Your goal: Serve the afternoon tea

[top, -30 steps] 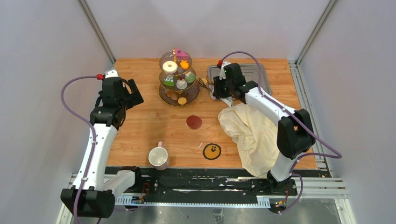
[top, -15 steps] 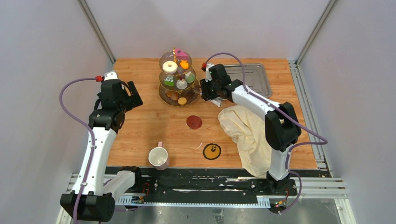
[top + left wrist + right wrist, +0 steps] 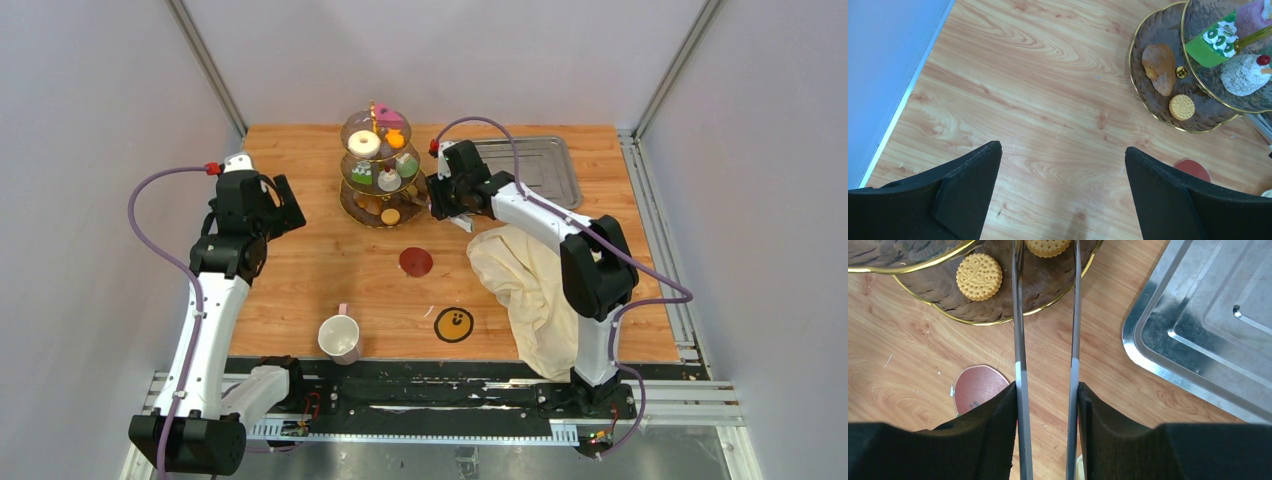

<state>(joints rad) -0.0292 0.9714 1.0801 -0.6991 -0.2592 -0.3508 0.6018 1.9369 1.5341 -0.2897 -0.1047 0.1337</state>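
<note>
Grey walls (image 3: 450, 50) on three sides of a wooden table (image 3: 300, 270). Near the far edge, a three-tier smoky glass stand (image 3: 1045, 280) with a gold stem.

On its top tier, a white donut, a pink cake (image 3: 390, 118) and an orange macaron (image 3: 396, 139). On its middle tier, two green cakes (image 3: 362, 175) and a white cake (image 3: 389, 180) topped with a cherry. On its bottom tier, a brown pastry (image 3: 1159, 61) and round biscuits (image 3: 979, 276).

Just right of the stand, the right gripper (image 3: 1047, 390), jaws pinching the two arms of steel tongs (image 3: 1019, 340), a narrow gap left between the blades. Blade tips out over the bottom tier, one on each side of a biscuit at the top of the wrist view. Contact between blades and that biscuit not discernible. Another biscuit lying flat on the same tier, left of the blades and clear of them.

Well to the left of the stand, the left gripper (image 3: 1063, 147), jaws spread wide over bare wood.

On the near side of the stand, a red coaster (image 3: 415, 262) flat on the table. Farther from the stand, toward the arm bases, a yellow smiley coaster (image 3: 453, 324) and one pale mug (image 3: 340, 337), upright, mouth up, handle turned toward the stand.

Right of the stand, beyond the right gripper, a steel tray (image 3: 550, 175). Near-right of the stand, a cream cloth (image 3: 530, 285) in a rumpled heap, reaching the table's near edge.
</note>
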